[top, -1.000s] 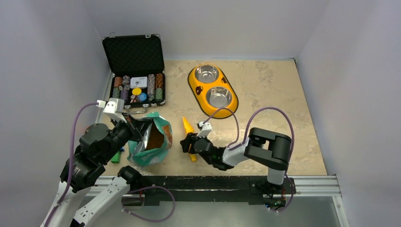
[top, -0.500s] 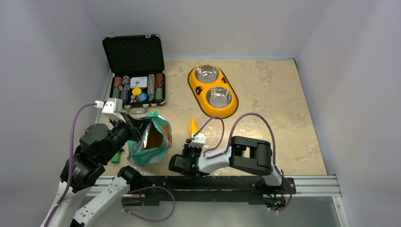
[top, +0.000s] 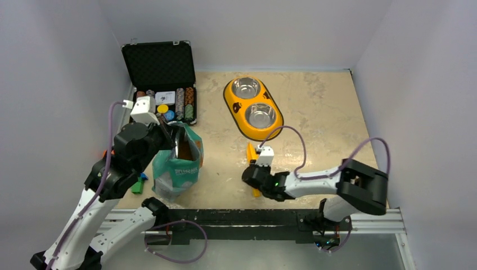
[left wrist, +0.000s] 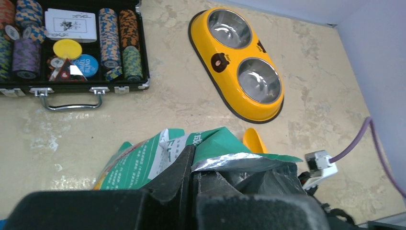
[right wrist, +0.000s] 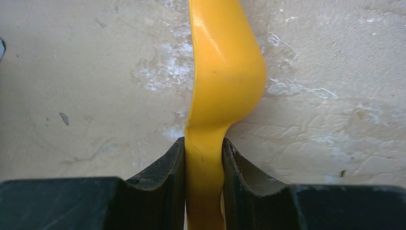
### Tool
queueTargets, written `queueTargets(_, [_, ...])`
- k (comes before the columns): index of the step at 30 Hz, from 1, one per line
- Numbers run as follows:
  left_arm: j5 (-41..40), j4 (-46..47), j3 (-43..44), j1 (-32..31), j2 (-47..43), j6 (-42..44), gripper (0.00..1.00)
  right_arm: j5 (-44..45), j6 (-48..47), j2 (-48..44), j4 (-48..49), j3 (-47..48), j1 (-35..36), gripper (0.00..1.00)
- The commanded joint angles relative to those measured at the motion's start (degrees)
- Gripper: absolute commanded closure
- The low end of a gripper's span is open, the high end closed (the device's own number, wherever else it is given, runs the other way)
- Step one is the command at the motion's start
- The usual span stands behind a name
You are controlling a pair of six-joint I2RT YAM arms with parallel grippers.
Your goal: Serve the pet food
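Observation:
The teal-green pouch [top: 179, 169] stands on the table left of centre, its mouth open upward. The pet food [top: 183, 150] shows as a dark brown patch inside the mouth. My left gripper [top: 167, 135] is shut on the pouch's foil-lined rim; in the left wrist view the rim [left wrist: 230, 162] sits pinched between the left gripper's [left wrist: 194, 168] black fingers. My right gripper [right wrist: 203, 143] is shut on the handle of a yellow scoop [right wrist: 225, 72], just above the table. From above, the scoop [top: 251, 150] points toward the yellow double bowl [top: 241, 115], with the right gripper [top: 254, 171] behind it.
The double bowl [left wrist: 197, 36] holds two steel bowls with nothing in them. An open black case of poker chips [top: 160, 67] stands at the back left. A small green block [top: 137, 185] lies left of the pouch. Walls close off the back, left and right.
The right gripper closed on the scoop's handle and carried it right, toward the table's middle. The left arm raised the pouch more upright and shifted it slightly toward the back.

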Motion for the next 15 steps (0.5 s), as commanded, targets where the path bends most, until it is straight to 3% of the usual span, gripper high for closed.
queueTargets(1, [-5.7, 4.7, 3.4, 0.2, 7.0, 3.4, 1.0, -28.7, -16.7, -11.6, -4.2, -4.9, -8.3, 1.0])
queueTargets(9, [-5.4, 8.4, 6.9, 0.2, 13.7, 4.7, 1.0, -44.2, -30.0, -29.4, -13.4, -1.7, -22.9, 1.0])
queueTargets(12, [-2.1, 7.1, 8.0, 0.1, 15.4, 5.7, 1.0, -45.9, -31.0, -33.2, -21.8, 5.2, -23.4, 1.0])
queueTargets(15, [6.7, 4.3, 10.7, 0.2, 18.1, 7.7, 1.0, -50.0, -29.9, -34.9, -35.1, 17.3, -23.4, 1.0])
